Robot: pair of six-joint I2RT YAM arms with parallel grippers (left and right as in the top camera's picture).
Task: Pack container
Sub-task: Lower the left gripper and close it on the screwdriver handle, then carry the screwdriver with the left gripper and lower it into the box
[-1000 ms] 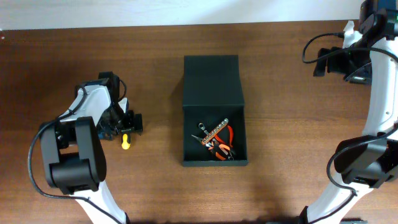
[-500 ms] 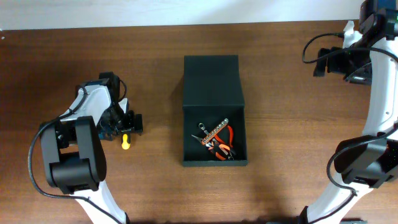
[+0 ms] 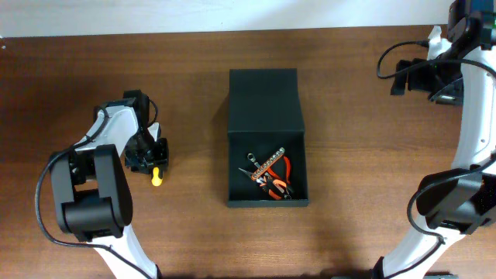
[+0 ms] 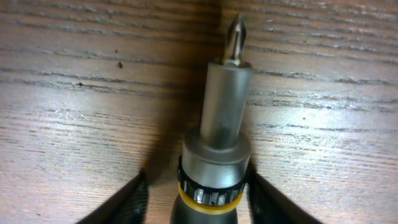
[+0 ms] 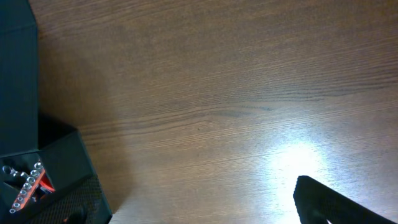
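Screwdriver (image 4: 219,118), yellow-handled, lies on wooden table (image 3: 77,70) at left, left gripper (image 3: 153,161) closing around it; black container (image 3: 263,101) sits open at centre; right gripper (image 3: 397,77) gapes empty, upper right.

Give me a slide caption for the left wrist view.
Left fingers flanking a Phillips screwdriver lying on the wooden table.

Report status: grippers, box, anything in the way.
Left gripper straddling screwdriver, grip unconfirmed. Right gripper open, empty, far right. Box lid open, tools inside. Nothing between screwdriver and box.
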